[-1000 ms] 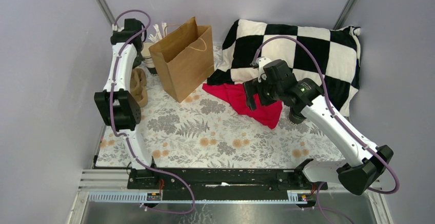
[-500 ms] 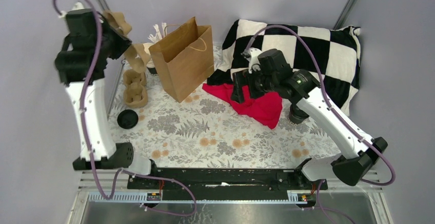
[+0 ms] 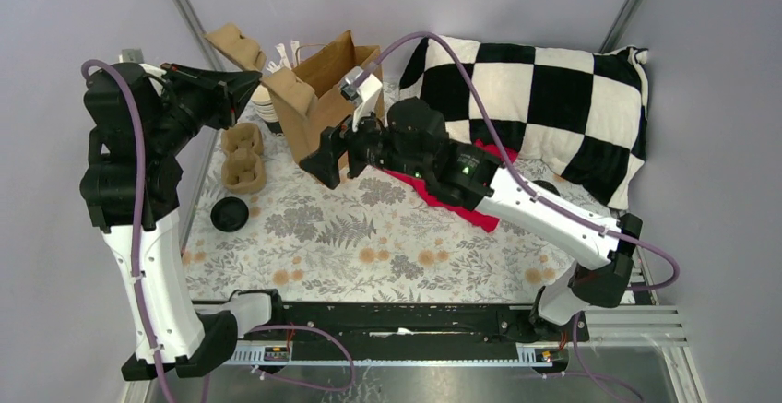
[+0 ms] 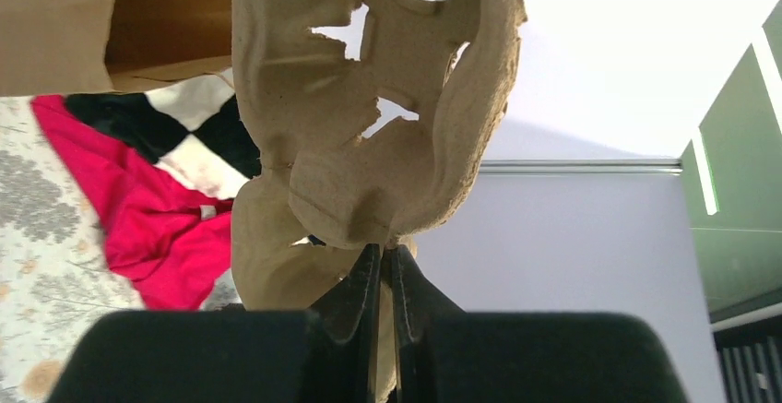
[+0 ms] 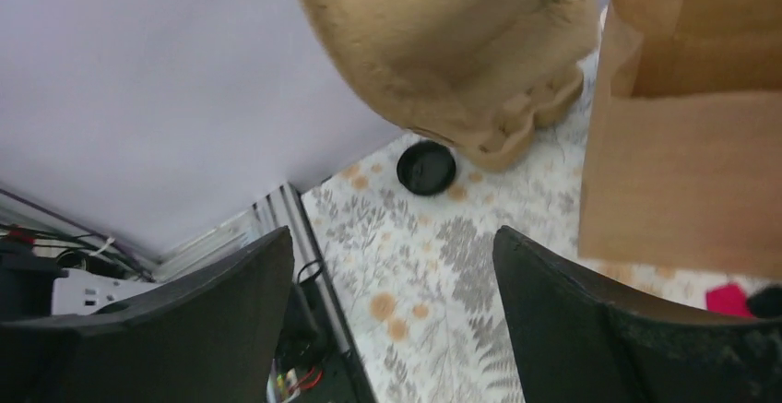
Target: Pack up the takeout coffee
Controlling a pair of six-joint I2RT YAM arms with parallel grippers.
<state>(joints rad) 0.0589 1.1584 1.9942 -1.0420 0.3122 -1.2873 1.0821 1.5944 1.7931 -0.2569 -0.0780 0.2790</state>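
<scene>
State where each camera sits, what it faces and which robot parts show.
Top external: overhead behind the bases, facing the table; left arm and right arm show.
Left wrist: behind left gripper, shut on cup carrier; faces paper bag.
Right wrist: behind open right gripper; faces black lid.
Wrist views share paper bag and cup carrier.

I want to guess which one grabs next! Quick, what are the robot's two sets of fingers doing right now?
Left fingers: closed on the cardboard cup tray.
Right fingers: open, holding nothing.
</scene>
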